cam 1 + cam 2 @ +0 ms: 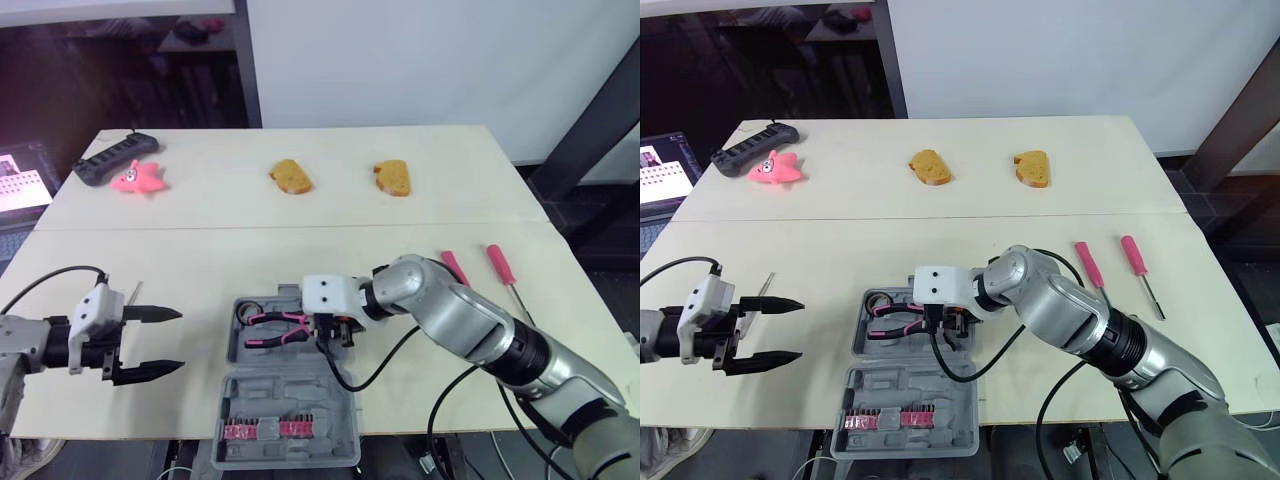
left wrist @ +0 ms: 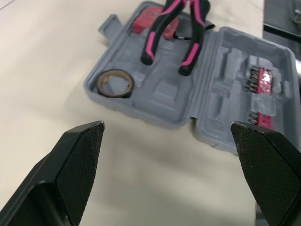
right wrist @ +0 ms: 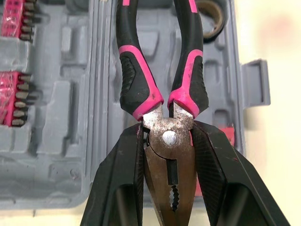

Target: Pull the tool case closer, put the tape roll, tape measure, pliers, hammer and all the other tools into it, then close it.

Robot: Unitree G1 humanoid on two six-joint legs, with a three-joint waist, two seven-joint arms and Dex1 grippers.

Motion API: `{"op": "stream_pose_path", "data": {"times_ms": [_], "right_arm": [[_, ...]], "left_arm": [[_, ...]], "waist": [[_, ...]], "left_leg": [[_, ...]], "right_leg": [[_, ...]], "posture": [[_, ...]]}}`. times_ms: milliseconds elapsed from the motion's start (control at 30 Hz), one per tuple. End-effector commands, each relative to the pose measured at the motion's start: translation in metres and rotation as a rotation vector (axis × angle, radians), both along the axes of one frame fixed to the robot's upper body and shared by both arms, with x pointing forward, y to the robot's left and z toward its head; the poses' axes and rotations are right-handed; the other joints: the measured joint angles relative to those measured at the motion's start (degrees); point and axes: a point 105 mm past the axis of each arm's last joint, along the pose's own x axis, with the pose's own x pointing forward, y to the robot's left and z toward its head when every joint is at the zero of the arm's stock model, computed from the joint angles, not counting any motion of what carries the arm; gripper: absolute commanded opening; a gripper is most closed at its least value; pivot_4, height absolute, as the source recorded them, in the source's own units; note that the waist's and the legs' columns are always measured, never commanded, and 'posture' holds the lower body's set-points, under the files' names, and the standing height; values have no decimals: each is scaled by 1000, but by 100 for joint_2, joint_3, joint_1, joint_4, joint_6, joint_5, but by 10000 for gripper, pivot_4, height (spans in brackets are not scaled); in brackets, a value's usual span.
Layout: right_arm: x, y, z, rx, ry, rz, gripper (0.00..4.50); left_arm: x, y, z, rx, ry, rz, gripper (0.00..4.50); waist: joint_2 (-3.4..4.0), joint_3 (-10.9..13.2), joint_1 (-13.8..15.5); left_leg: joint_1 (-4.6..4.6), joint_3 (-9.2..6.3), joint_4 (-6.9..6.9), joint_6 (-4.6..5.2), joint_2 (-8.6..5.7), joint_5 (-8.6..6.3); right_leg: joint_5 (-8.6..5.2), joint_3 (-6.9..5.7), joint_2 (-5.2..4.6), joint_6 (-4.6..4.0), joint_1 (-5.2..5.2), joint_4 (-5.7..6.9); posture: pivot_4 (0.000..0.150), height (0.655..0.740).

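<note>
Step in hand: placing the pliers. Our right gripper [image 3: 168,135] was clamped on the metal head of the pliers [image 3: 134,80], one finger on each side of the pivot. The pink-and-black handles pointed out over the tray half of the tool case [image 1: 290,395]. We couldn't tell if the handles were touching the tray or just above it.

The case lay open at the front edge of the table [image 1: 200,260], around the middle, with its lid half nearest that edge. The tape roll [image 2: 117,93] already sat in a corner pocket of the tray. Bit strips [image 1: 265,430] were in the lid.

Our left gripper [image 1: 178,340] hung wide open and empty over the front left part of the table, just beside the case.

Next move, as we judged it: seat the pliers in their moulded slot, then release. Two screwdrivers [image 1: 455,268] lay near the right edge, not yet packed. We saw no hammer or tape measure we could be sure of.
</note>
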Motion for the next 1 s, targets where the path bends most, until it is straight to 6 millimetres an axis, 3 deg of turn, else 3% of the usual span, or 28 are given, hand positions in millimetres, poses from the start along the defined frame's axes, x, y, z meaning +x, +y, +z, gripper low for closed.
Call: {"op": "stream_pose_path", "data": {"times_ms": [33, 433, 1000], "right_arm": [[-5, 6, 7, -9, -15, 36, 10255], [4, 29, 0, -28, -17, 9, 10255], [8, 45, -8, -84, -13, 41, 10255]], "left_arm": [[-3, 6, 4, -19, -54, -4, 45000], [-4, 6, 3, -60, -191, -51, 45000], [2, 5, 3, -34, -198, -52, 45000]], "waist": [[0, 0, -11], [0, -1, -9], [1, -1, -25]], "left_leg": [[0, 0, 0, 0, 0, 0], [0, 0, 0, 0, 0, 0], [2, -1, -2, 0, 0, 0]], "right_leg": [[0, 0, 0, 0, 0, 0], [0, -1, 0, 0, 0, 0], [1, 0, 1, 0, 0, 1]], "posture": [[1500, 7400], [1500, 7400], [1500, 7400]]}}
